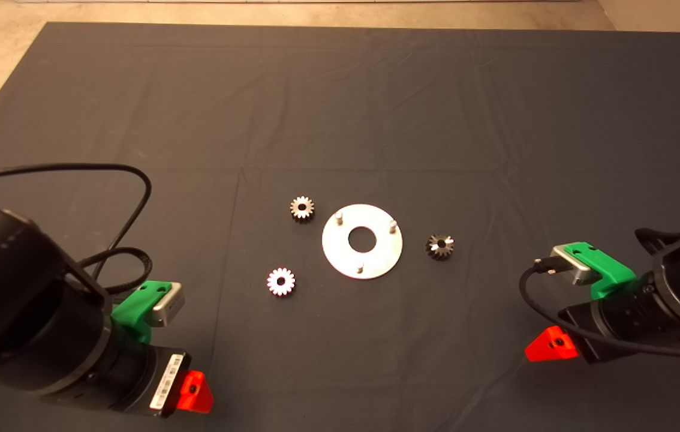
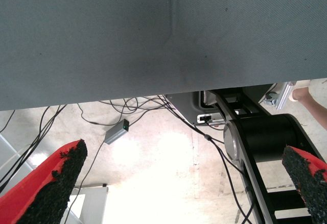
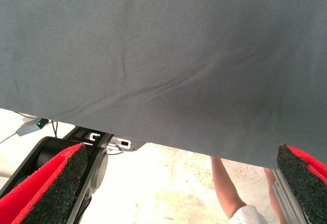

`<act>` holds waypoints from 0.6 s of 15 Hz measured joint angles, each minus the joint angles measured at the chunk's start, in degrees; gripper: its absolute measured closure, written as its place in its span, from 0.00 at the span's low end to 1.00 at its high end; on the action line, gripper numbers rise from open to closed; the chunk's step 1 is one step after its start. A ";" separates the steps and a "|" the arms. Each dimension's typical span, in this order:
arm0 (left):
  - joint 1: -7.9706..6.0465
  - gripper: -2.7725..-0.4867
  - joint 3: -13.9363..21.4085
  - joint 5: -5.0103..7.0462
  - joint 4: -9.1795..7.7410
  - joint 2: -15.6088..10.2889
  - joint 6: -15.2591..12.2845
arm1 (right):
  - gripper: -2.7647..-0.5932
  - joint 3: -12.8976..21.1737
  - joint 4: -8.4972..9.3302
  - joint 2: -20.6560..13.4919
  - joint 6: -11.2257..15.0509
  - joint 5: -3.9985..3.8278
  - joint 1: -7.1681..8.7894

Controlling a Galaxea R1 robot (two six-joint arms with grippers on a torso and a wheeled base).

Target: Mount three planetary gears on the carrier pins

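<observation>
A flat shiny silver disc [image 1: 376, 261] with a large centre hole lies in the middle of the mat. Three short carrier pins stand up from it: one [image 1: 339, 215] at the far left, one [image 1: 393, 225] at the right, one [image 1: 360, 269] at the near edge. None carries a gear. Three small planetary gears lie loose on the mat around the disc: one [image 1: 302, 208] at its far left, a brighter one [image 1: 280, 281] at its near left, a dark one [image 1: 439, 246] at its right. My left gripper [image 2: 184, 183] waits open at the lower left, my right gripper [image 3: 179, 183] open at the lower right.
The dark mat [image 1: 340, 108] covers the table, with creases running across it. Both wrist views look over the mat's near edge at the floor, with cables [image 2: 133, 104], the robot's base [image 2: 265, 137] and a person's legs [image 3: 227, 188].
</observation>
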 joint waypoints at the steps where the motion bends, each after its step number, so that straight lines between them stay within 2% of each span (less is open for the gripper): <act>1: 0.00 0.00 0.00 0.00 0.01 0.01 -0.02 | 0.00 0.00 0.00 0.01 0.00 0.00 -0.20; 4: -0.01 0.00 0.00 0.02 0.02 0.13 -0.02 | 0.00 0.00 0.00 0.21 0.02 0.02 -0.26; 6: -0.11 0.00 -1.02 0.02 0.05 1.32 0.06 | 0.00 0.00 0.00 0.38 0.02 -0.05 -0.26; 7: -0.11 0.00 -3.27 0.02 0.07 2.54 0.62 | 0.00 0.00 0.00 0.48 0.02 0.02 -0.26; 9: -0.11 0.00 -10.72 0.05 0.57 5.97 3.42 | 0.00 0.00 0.00 0.46 0.02 -0.01 -0.26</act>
